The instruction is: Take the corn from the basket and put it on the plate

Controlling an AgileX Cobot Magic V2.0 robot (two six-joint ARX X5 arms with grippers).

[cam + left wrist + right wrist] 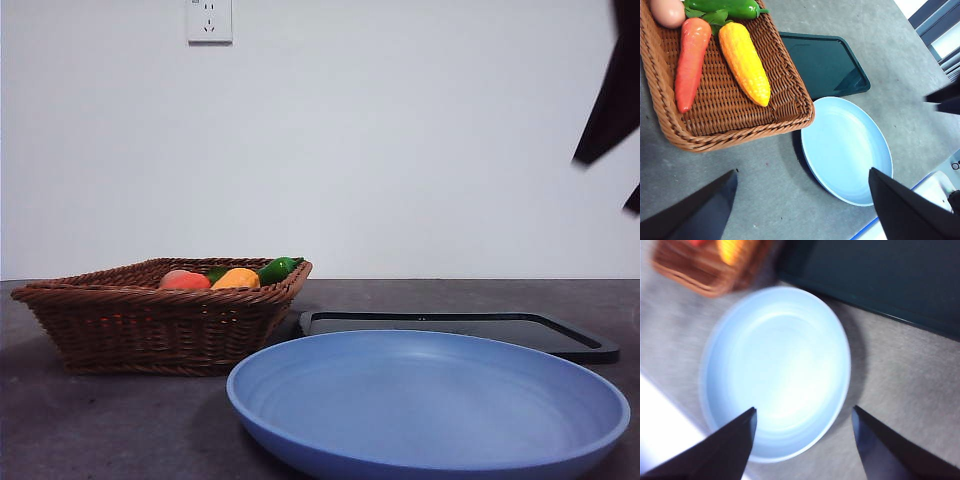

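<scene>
I see the corn lying flat in the basket, beside a carrot and touching neither tool. The basket sits left on the bench, with the plate near and right of it, bare, and a black tray behind. My left tool hovers released above the bench between basket and plate; my right tool hangs released over the bench right of the plate, holding nothing.

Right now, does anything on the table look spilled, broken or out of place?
Nothing stands out. The corn lies inside the basket beside the other toy vegetables, the plate sits flat and bare, and the black tray lies flat behind it.
</scene>
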